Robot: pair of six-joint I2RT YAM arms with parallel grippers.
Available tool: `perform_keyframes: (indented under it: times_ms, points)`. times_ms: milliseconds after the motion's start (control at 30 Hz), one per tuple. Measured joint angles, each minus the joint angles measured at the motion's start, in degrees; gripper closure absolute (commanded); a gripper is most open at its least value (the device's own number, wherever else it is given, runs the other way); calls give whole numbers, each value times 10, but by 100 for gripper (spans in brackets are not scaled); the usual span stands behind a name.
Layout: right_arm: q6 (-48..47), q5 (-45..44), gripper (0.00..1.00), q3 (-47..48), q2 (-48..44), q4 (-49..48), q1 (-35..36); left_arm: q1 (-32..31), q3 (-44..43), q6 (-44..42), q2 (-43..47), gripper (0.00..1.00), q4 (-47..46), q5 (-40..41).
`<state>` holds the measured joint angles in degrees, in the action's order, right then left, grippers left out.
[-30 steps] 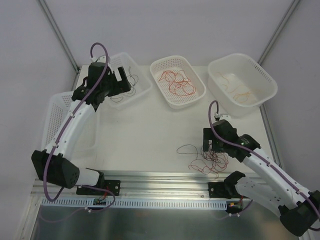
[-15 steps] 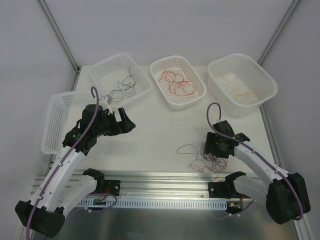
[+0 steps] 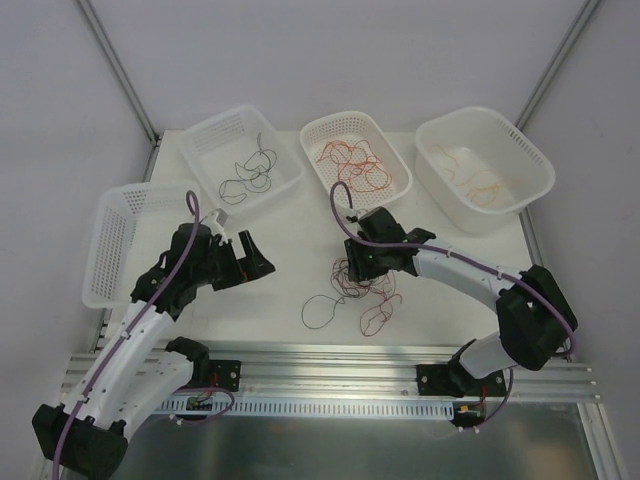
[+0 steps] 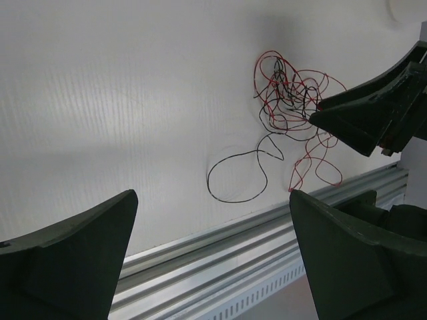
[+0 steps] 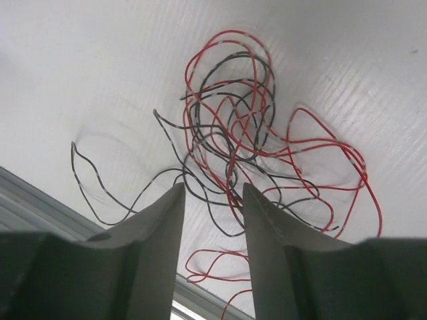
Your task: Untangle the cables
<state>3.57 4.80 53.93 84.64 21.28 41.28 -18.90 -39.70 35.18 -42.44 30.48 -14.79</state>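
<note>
The cables [image 3: 360, 285] lie as a loose tangle of red and black hair-thin wires on the white table, near its middle front. A black loop [image 3: 322, 306] trails out to the left. My right gripper [image 3: 354, 266] hangs right over the tangle, jaws narrowed but still apart. In the right wrist view several strands of the cables [image 5: 230, 143] run between and past the tips of my right gripper [image 5: 212, 190]. My left gripper [image 3: 252, 258] stands wide open to the left of the tangle, holding nothing. Its wrist view shows the cables [image 4: 288, 100] ahead of the left gripper [image 4: 212, 200].
Three white baskets stand along the back: one with black wires [image 3: 245, 160], one with red wires [image 3: 355, 160], one with orange wires [image 3: 485, 170]. A fourth basket [image 3: 120, 240] sits at the left edge. A metal rail [image 3: 330, 360] runs along the table's front.
The right gripper swung left to the table's middle and its jaws narrowed; the tangle shifted left with it. The left gripper came back from the black-wire basket towards the table's front.
</note>
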Motion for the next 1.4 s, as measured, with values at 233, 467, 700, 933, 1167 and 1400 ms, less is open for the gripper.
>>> perform_keyframes:
  times_ms: [233, 467, 700, 933, 1167, 1400]
  points:
    - [0, -22, 20, -4, -28, 5, 4, -69, 0, 33, -66, 1, -4, 17]
    - [13, -66, 14, -57, -148, 24, 3, -191, -37, 28, -184, 1, -32, 64]
    - [30, -101, 11, -95, -200, 51, -10, -310, -127, -94, -313, 2, -78, 118]
    - [61, -83, 10, -143, -221, 60, -78, -362, -174, -210, -432, 7, -112, 114]
    - [80, -10, 10, -173, -238, 46, -138, -377, -176, -239, -494, 12, -118, 106]
    - [101, 32, 11, -173, -226, 15, -139, -393, -180, -226, -526, 24, -123, 101]
